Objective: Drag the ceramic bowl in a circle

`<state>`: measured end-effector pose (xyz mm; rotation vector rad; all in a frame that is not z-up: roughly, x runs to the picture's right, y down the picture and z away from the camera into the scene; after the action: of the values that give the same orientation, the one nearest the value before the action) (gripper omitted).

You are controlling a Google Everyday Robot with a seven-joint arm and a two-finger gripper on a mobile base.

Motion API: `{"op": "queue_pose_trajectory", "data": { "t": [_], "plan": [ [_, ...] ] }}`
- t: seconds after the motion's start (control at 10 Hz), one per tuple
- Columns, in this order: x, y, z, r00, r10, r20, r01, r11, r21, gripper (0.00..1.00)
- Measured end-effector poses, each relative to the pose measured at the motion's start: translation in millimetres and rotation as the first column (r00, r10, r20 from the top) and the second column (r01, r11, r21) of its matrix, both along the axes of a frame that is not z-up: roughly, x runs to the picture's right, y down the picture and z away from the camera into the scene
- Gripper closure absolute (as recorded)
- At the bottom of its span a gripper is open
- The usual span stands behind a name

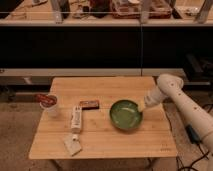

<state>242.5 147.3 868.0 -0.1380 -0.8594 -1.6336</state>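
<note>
Green, glossy, biggest thing on there: got the ceramic bowl (125, 115) moving over the wooden table (100, 152), right of centre, toward 3 o'clock. Seeing the gripper (142, 106) down at the bowl's rim around 2 o'clock, fingers pressed together, touching the edge; no telling about any rim pinched between them. Chunky white arm (172, 92) reaching in from 3 o'clock. Over at 9 o'clock, a white cup (50, 106) with red stuff. Between cup and bowl, a brown bar (89, 104) and a white tube (76, 118), plus a pale packet (72, 145) at 7 o'clock.
</note>
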Motion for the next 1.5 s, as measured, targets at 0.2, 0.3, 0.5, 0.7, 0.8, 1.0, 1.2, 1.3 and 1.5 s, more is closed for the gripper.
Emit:
{"op": "queue_pose_trajectory", "data": {
  "t": [0.2,0.3,0.5,0.7,0.8,1.0,1.2,1.3,1.5],
  "plan": [
    [8,36,-25.5,0.999,-0.042,-0.031,0.042,0.9990,-0.018,1.00],
    [5,67,-44.4,0.994,-0.097,-0.042,0.095,0.9944,-0.048,1.00],
    [-17,106,-68.8,0.984,-0.173,-0.031,0.170,0.9812,-0.092,1.00],
    [-73,123,-89.0,0.971,-0.238,-0.003,0.236,0.9625,-0.134,1.00],
    [-97,121,-92.4,0.968,-0.252,0.009,0.251,0.9578,-0.140,1.00],
    [-160,98,-95.9,0.960,-0.276,0.044,0.279,0.9514,-0.130,1.00],
    [-214,64,-85.7,0.956,-0.282,0.085,0.291,0.9501,-0.113,1.00],
    [-233,52,-76.2,0.955,-0.277,0.103,0.288,0.9505,-0.116,1.00],
    [-248,18,-32.5,0.968,-0.217,0.128,0.234,0.9620,-0.141,1.00]
  ]
}}
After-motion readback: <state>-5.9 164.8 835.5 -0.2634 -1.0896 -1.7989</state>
